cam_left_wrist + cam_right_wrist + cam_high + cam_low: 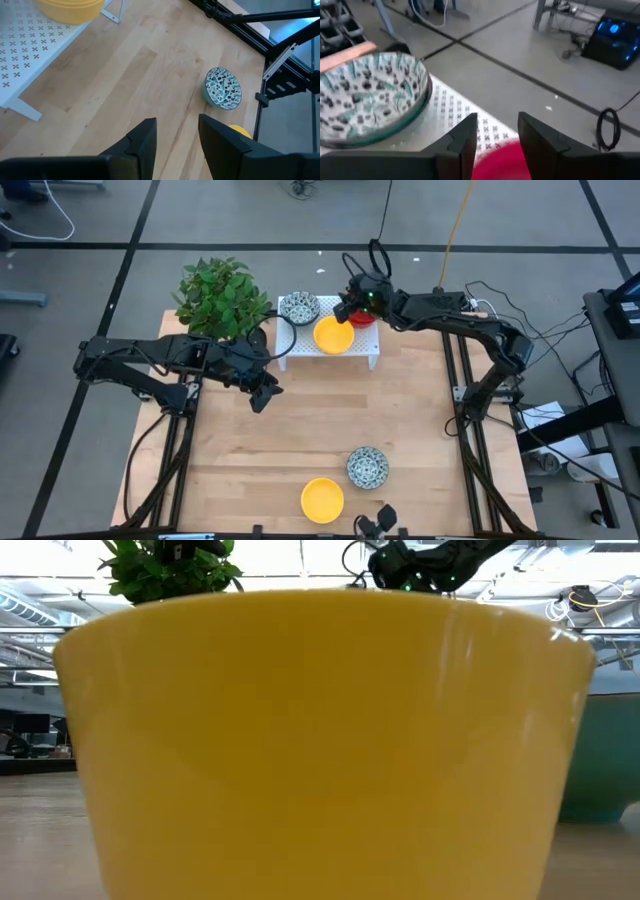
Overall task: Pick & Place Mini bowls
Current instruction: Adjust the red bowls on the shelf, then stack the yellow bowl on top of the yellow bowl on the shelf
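A white perforated rack stands at the table's far middle. On it sit a speckled mini bowl, a yellow one and a red one. My right gripper is open over the rack, its fingers just above the red bowl, beside the speckled bowl. Another speckled bowl and another yellow bowl rest on their bases near the table's front edge. My left gripper hangs open and empty above the left middle of the table.
A green potted plant stands at the far left, next to the rack. The near yellow bowl fills the low view. Bare wood lies across the table's middle. Black frame rails run along both sides.
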Robot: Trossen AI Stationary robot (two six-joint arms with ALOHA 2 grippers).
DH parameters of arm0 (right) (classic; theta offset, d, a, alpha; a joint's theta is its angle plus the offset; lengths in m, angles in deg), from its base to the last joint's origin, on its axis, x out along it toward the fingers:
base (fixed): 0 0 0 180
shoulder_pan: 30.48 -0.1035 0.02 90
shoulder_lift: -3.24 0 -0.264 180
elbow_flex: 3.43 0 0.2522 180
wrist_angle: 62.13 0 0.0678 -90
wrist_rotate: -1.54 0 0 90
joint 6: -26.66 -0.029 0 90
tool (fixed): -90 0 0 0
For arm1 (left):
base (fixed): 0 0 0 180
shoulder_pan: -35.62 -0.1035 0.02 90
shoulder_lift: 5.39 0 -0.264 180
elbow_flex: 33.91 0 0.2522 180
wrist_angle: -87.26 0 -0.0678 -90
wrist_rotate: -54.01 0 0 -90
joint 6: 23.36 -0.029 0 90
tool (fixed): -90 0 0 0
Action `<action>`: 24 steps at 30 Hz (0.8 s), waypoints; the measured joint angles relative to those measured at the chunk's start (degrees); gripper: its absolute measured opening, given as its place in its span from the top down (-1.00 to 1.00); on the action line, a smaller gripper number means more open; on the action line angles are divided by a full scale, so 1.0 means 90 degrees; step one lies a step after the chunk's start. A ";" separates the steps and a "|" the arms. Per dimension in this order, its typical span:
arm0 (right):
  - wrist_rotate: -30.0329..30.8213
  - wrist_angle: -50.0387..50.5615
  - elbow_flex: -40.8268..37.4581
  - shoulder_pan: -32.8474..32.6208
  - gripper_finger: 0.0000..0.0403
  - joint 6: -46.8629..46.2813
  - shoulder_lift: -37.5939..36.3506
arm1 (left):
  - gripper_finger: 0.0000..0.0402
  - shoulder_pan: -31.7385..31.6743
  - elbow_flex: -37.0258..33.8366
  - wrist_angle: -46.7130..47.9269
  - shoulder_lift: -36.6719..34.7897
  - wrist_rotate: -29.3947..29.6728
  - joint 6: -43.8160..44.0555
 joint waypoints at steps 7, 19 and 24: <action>-0.0324 -0.0141 -0.0002 -0.0039 0.34 0.0015 -0.0273 | 0.27 0.0000 -0.0001 0.0020 0.0000 -0.0006 0.0006; -0.1595 0.1732 0.0007 -0.0907 0.34 -0.0077 -0.1702 | 0.27 0.0119 -0.0002 0.0242 0.0002 -0.0058 0.0010; -0.1990 0.3869 0.0007 -0.1846 0.34 -0.0079 -0.2120 | 0.27 0.0394 -0.0002 0.0254 0.0007 -0.0062 0.0066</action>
